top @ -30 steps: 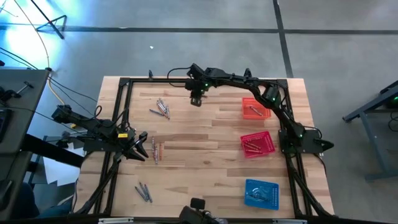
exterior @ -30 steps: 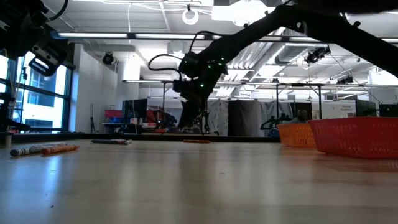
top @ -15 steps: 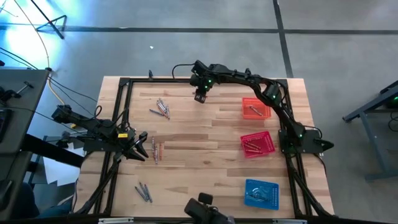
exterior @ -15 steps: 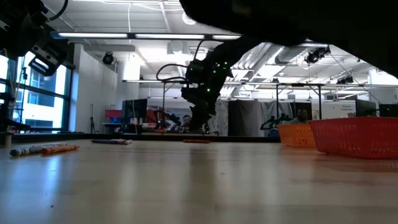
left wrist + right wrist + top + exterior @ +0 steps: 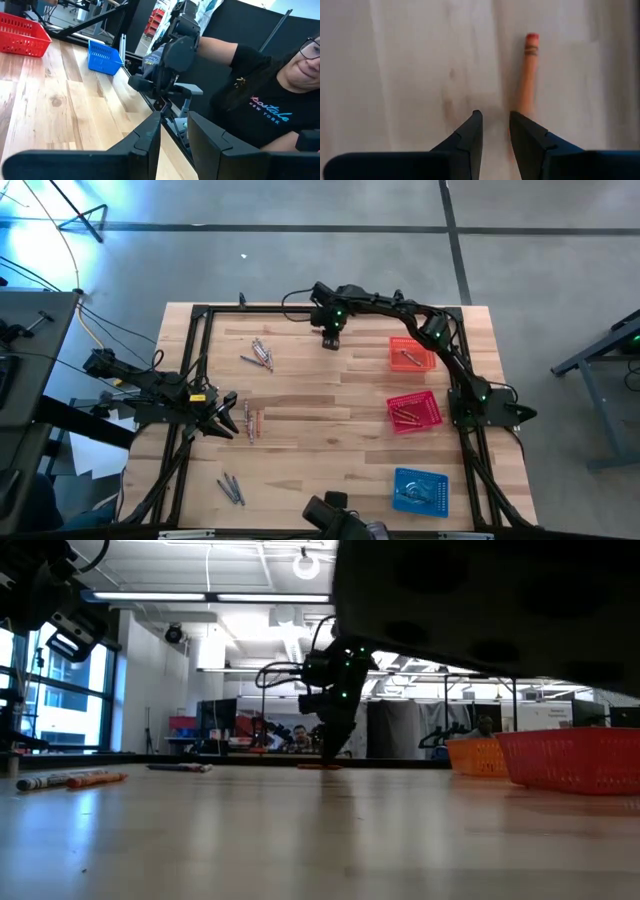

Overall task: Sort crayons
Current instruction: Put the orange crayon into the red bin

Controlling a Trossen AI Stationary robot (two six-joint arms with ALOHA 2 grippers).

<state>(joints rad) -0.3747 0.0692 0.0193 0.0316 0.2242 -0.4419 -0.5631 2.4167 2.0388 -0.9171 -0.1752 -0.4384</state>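
Wooden butcher-block table (image 5: 330,395) inside a black frame, grey floor around it; you see a person in a black T-shirt (image 5: 260,107) at the near edge in the left wrist view. Your right gripper (image 5: 329,340) is at the far edge of the table, left of the orange basket (image 5: 411,353), pointing down at the boards. In its wrist view the fingers (image 5: 470,137) stand slightly apart with bare wood in the gap, clamped on nothing; one orange-pink crayon (image 5: 526,75) lies on the table with its near end just beside one fingertip, outside the gap. Whether it touches that finger cannot be told. Your left gripper (image 5: 227,418) waits near the table's left edge, well above the wood, its fingers (image 5: 145,140) also a little apart and holding nothing. Crayon positions: a loose cluster (image 5: 260,353) towards the far left, a short row (image 5: 250,420) just right of the left gripper, and a few grey ones (image 5: 231,488) near the front left. Baskets run down the right side: orange farthest, red basket (image 5: 413,411) in the middle, blue basket (image 5: 420,488) nearest, each with crayons inside. From table height, two crayons (image 5: 70,780) lie at the left, and the right gripper hangs over an orange one at mid-distance.
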